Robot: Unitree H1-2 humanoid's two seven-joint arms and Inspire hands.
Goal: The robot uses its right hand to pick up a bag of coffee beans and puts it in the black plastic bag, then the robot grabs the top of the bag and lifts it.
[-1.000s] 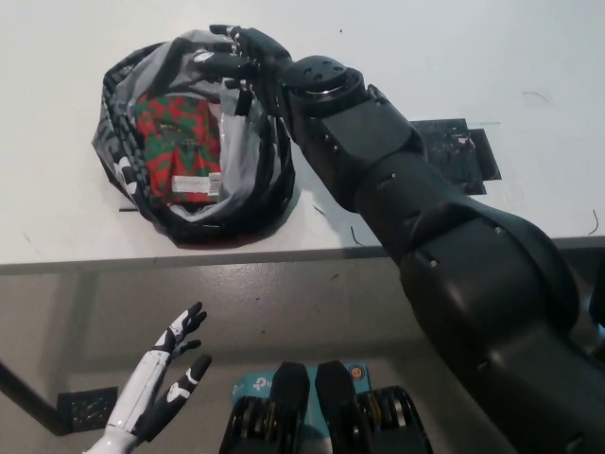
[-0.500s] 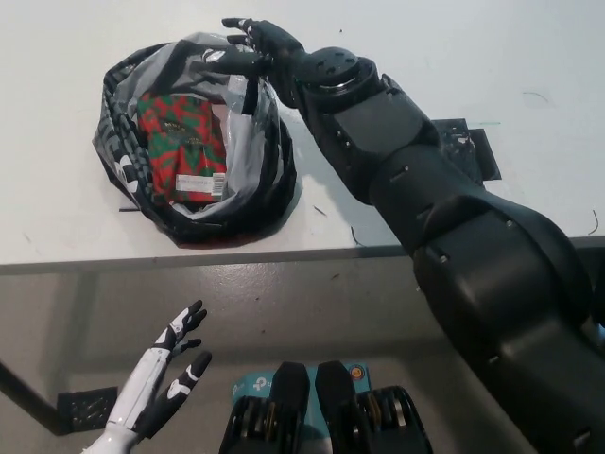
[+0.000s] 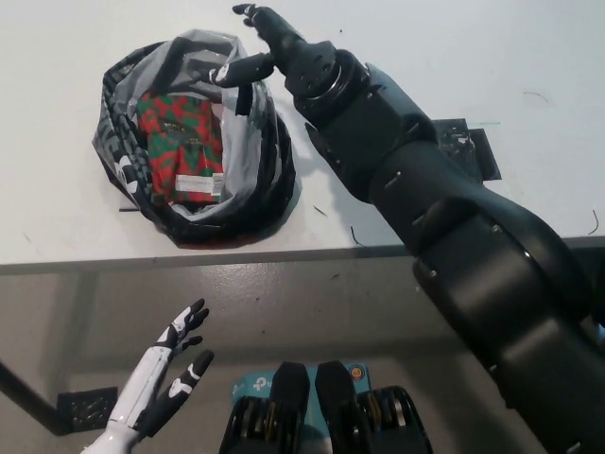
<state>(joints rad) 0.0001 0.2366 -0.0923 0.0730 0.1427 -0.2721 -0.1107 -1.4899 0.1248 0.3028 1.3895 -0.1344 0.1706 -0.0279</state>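
Note:
The black plastic bag lies open and crumpled on the white table, left of centre. Inside it, face up, lies the coffee bean bag, red and green with a white label. My black right hand is at the bag's far right rim with its fingers spread. The thumb rests on the rim and the other fingers point past the bag over the table. Nothing is held in it. My white left hand rests open at the lower left, below the table's front edge.
A flat black plate lies on the table to the right of my forearm. The table's front edge runs across the picture just below the bag. On the floor are a teal box and a small dark square.
My right hand has slid from over the bag's opening to its far right rim, and its fingers now reach beyond the bag. The coffee bag and the left hand have stayed put.

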